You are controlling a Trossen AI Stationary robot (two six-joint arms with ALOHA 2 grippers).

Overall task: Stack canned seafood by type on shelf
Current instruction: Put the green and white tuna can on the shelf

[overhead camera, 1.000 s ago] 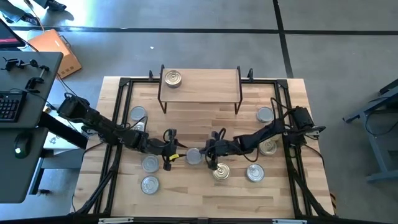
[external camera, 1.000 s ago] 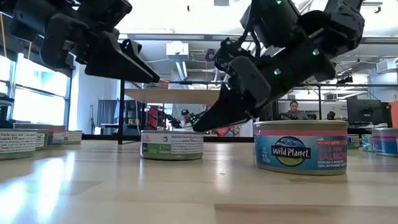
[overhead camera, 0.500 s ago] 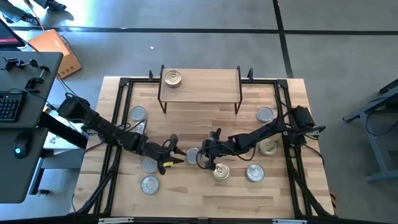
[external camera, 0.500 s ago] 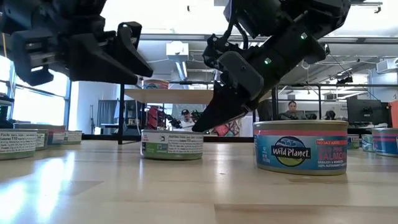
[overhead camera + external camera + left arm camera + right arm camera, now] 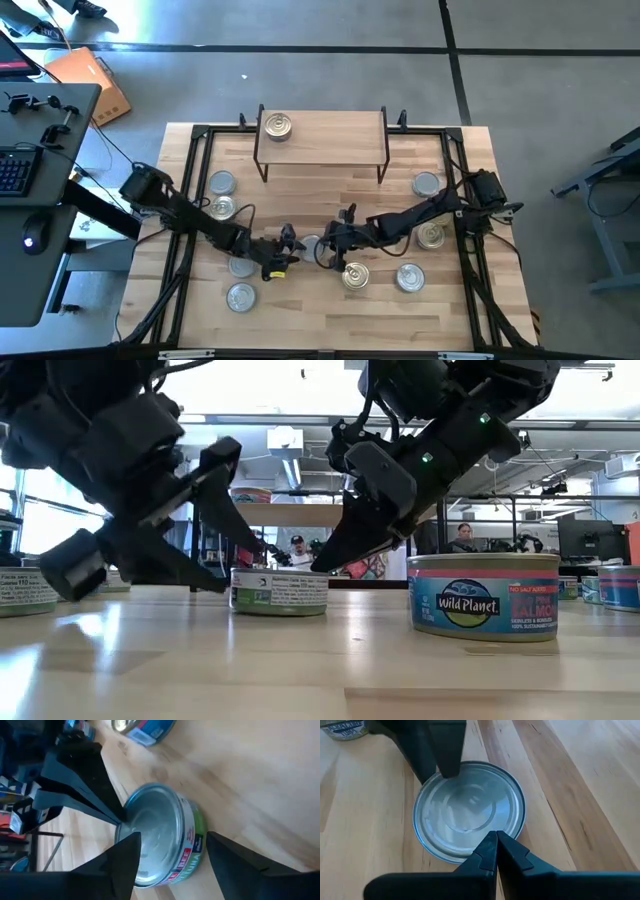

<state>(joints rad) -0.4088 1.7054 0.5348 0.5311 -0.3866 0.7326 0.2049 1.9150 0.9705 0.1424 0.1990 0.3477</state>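
Left gripper (image 5: 291,250) low at mid-table, fingers spread either side of a short round silver-lidded tin with green label (image 5: 279,591); nothing clamped yet, so this looks like lining up for a pick. The tin sits flat on the butcher-block tabletop (image 5: 330,315), well short of the shelf. Right gripper (image 5: 325,245), fingers pressed together and empty, tip resting at the tin's far edge, probably bracing it. Small light-wood shelf on black legs (image 5: 340,135) at the back carries one gold-lidded tin (image 5: 278,126). Blue-labelled salmon tin (image 5: 484,596) stands near on the right.
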